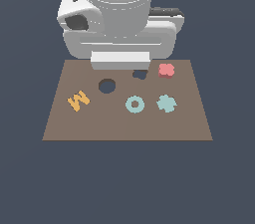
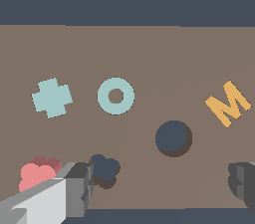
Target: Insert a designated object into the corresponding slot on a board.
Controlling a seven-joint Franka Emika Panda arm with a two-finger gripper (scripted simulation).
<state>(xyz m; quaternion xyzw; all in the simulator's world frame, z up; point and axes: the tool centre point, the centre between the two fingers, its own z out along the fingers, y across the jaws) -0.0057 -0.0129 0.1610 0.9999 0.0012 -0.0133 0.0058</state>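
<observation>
The pink-red lobed block (image 1: 167, 70) lies flat on the brown board (image 1: 99, 123) near its far edge, toward the exterior view's right. The dark lobed slot (image 1: 140, 74) is just beside it, empty. In the wrist view the block (image 2: 36, 174) lies outside one finger (image 2: 74, 190), and the slot (image 2: 104, 169) sits just inside that finger. My gripper (image 2: 160, 183) is open and empty, above the board's far edge. In the exterior view the hand (image 1: 120, 59) hides the fingertips.
A round dark hole (image 1: 107, 86) is in the board. A teal ring (image 1: 135, 104), a teal lobed cross (image 1: 166, 103) and an orange M (image 1: 78, 100) lie on the board. They also show in the wrist view: ring (image 2: 115, 96), cross (image 2: 52, 98), M (image 2: 227, 102).
</observation>
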